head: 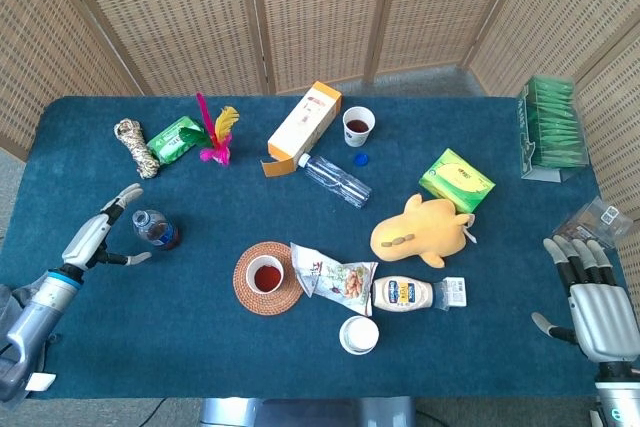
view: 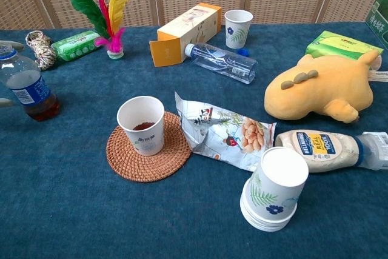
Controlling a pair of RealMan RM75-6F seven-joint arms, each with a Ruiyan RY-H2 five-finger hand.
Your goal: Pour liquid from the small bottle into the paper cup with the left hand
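Observation:
The small bottle (head: 154, 229) (view: 25, 84) stands upright at the left of the blue table, with dark liquid at its bottom and a blue label. My left hand (head: 100, 237) hovers just left of it, fingers spread, holding nothing; only the tips of a finger and the thumb show at the chest view's left edge. The paper cup (head: 266, 276) (view: 141, 124) with a little dark liquid sits on a round woven coaster (head: 246, 292) (view: 124, 162) near the table's middle. My right hand (head: 592, 299) hovers open at the table's right edge, far from both.
A snack bag (head: 337, 279), mayonnaise bottle (head: 408, 294), stacked paper cups (head: 359, 335) and a yellow plush toy (head: 420, 230) lie right of the coaster. Further back are a lying clear water bottle (head: 335, 181), an orange carton (head: 304, 122), another cup (head: 358, 125), feathers (head: 216, 132) and twine (head: 136, 147).

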